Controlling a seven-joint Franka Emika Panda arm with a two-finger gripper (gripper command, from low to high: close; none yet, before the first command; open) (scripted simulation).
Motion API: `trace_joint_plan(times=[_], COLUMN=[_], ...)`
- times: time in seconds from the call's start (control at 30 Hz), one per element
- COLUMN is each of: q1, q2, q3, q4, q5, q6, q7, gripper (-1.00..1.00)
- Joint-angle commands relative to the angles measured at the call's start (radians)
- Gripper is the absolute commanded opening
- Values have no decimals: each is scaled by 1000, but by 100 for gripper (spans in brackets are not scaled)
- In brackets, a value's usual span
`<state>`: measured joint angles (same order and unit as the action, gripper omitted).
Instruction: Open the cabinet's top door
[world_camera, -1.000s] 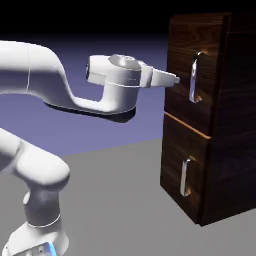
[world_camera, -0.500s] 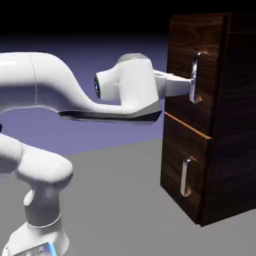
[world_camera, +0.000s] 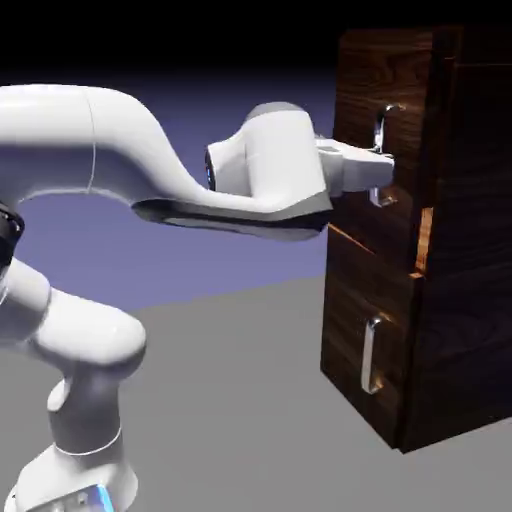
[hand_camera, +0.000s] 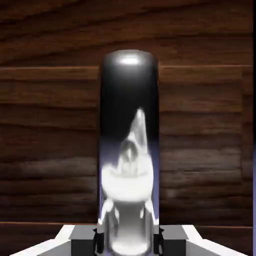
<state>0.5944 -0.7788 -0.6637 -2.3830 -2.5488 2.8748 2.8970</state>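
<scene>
1. Stands on the grey table (world_camera: 250, 400) at the exterior view's right: the cabinet (world_camera: 455, 330), a tall dark wood box with two front panels.
2. Upper panel, the top door (world_camera: 365, 215), swung slightly out from the cabinet front; a lighter strip of wood showing at its right edge, beside the cabinet's side wall.
3. Curved silver handle (world_camera: 381, 125) on the top door, upper end visible above the fingers, lower end just below them.
4. Gripper (world_camera: 378, 170) reaching level from the left, clamped narrow around the handle's middle.
5. In the hand view: the handle (hand_camera: 129, 145) filling the centre as a shiny upright bar, mirroring the white hand; dark wood grain behind it; grey fingertips (hand_camera: 100, 240) pressed against both its sides at the bottom edge.
6. Lower door (world_camera: 350, 330) flush and closed, its smaller silver handle (world_camera: 371, 355) untouched, well below the gripper.
7. White arm (world_camera: 110, 150) arching in from the lower left.
</scene>
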Motion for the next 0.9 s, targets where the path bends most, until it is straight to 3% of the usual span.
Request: trace_joint_plan(times=[0.0, 0.6, 0.87], q1=[-36, -685, -753], q2=[1, -88, -208], q3=[33, 647, 810], q4=[-16, -209, -302], q5=[22, 472, 820], q6=[-11, -51, -177], q7=[0, -26, -231], gripper=[-100, -100, -100])
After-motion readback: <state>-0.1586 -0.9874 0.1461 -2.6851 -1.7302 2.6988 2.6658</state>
